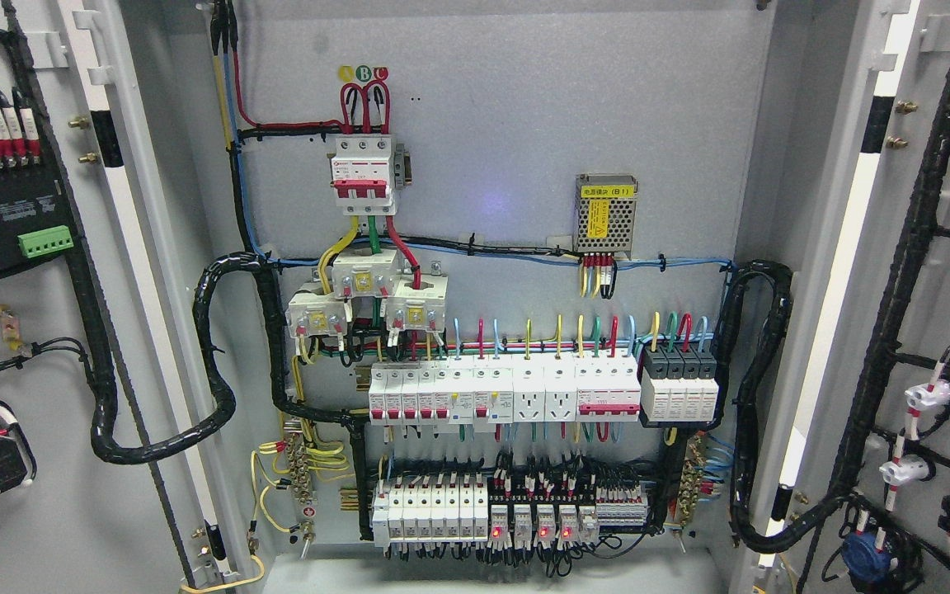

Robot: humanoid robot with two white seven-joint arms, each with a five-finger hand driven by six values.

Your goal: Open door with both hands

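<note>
Left door: my left door (pixel 38 346) is swung wide open, its inner face toward me, filling the left edge of my view with wiring and a black module.
Right door: my right door (pixel 937 330) is likewise swung open at the right edge, its long axis upright, hung with cable looms.
Cabinet interior: between them the back panel (pixel 508 107) shows rows of breakers (pixel 500 392) and small red lights low down.
My hands: neither hand nor arm shows, so I cannot tell whether my fingers are spread or curled, nor which hand is nearer either door.
Task, my judgement: both doors look fully open.
Hidden: the doors' outer edges and handles are cut off.
</note>
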